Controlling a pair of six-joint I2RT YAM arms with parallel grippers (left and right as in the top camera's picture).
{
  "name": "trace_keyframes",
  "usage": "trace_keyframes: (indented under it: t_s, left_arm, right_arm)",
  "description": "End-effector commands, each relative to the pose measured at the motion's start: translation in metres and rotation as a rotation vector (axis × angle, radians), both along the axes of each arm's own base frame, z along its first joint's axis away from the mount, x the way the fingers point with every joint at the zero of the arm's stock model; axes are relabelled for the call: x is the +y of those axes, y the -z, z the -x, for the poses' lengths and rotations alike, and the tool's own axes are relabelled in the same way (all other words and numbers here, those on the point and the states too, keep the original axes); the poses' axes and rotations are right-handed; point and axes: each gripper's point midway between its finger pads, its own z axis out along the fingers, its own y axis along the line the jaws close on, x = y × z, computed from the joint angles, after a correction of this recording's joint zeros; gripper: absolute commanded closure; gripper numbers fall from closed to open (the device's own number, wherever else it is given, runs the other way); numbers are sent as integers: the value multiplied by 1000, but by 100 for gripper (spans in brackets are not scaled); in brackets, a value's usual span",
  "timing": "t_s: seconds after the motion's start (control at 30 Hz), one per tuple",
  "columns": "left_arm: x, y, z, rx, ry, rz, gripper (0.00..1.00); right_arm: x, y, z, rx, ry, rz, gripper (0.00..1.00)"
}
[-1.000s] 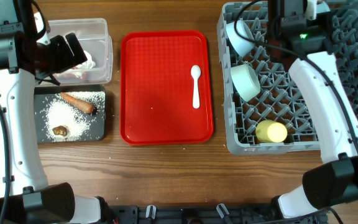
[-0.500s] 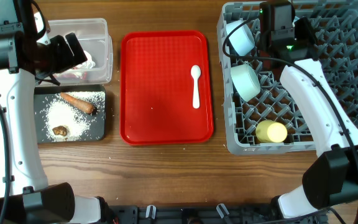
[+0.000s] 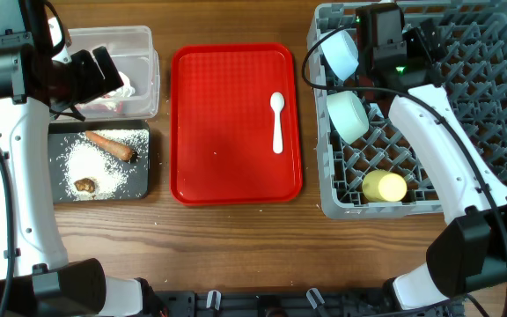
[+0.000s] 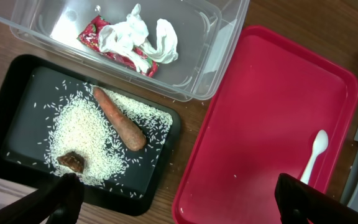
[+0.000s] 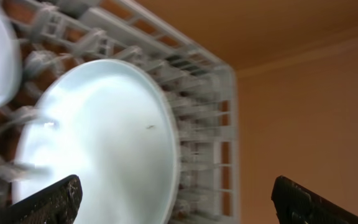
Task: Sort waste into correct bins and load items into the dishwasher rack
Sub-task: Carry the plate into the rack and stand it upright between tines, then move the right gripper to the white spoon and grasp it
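Observation:
My right gripper (image 3: 379,42) (image 5: 179,205) hangs open over the far left part of the dishwasher rack (image 3: 491,106) (image 5: 204,106). Below it a pale blue plate (image 5: 98,143) stands among the pegs, free of the fingers. Two bowls (image 3: 340,53) (image 3: 348,114) and a yellow cup (image 3: 384,187) lie in the rack. The white spoon (image 3: 277,121) (image 4: 312,155) rests on the red tray (image 3: 227,158). My left gripper (image 3: 104,72) (image 4: 182,205) is open and empty above the bins. The clear tub (image 4: 216,37) holds the wrapper (image 4: 98,40) and tissue (image 4: 145,37). The black bin (image 4: 17,81) holds the carrot (image 4: 120,118), rice (image 4: 82,134) and a brown lump (image 4: 72,162).
The red tray (image 4: 278,112) lies between the bins and the rack, with a few stray rice grains on it. Bare wooden table (image 3: 236,246) runs along the front. The rack's right half is pegs only.
The right gripper has opened and shifted left along the rack's far side. The left arm has not moved.

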Motion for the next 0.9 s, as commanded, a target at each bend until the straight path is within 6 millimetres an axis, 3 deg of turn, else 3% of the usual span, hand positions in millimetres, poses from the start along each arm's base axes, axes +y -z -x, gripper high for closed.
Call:
trace_keyframes:
  t_s: [0.0,0.13,0.2,0.23,0.27,0.3,0.43,0.63,0.77,0.87]
  left_arm:
    - [4,-7,0,-19,-4,-17,0]
    - [4,-6,0,-19,-5,-17,0]
    - [4,-6,0,-19,-5,-17,0]
    - [4,-7,0,-19,-4,-17,0]
    - [4,-7,0,-19,-5,-17,0]
    - [4,-7,0,-19,-5,-17,0]
    - [4,-7,0,-19,-4,-18,0]
    - [4,-7,0,-19,-5,-17,0]
    - [4,-7,0,-19,-4,-18,0]
    - [4,-7,0,-19,-5,-17,0]
  right_arm:
    - [33,9,3,-16,-63,-273,0]
    - [111,7,23,58,-270,-735,0]
    - [161,-15,42,104,-411,-1026,0]
    - [204,-43,60,161,-612,-1247,5]
    - [213,-45,58,164,-600,-1326,9]
    - [215,-45,56,160,-579,-1349,10]
    - [232,-12,33,131,-401,-1330,16]
    - [256,76,9,120,-110,-1229,25]
    - [249,139,2,154,45,-1170,28]
    - [247,168,1,180,95,-1152,30]
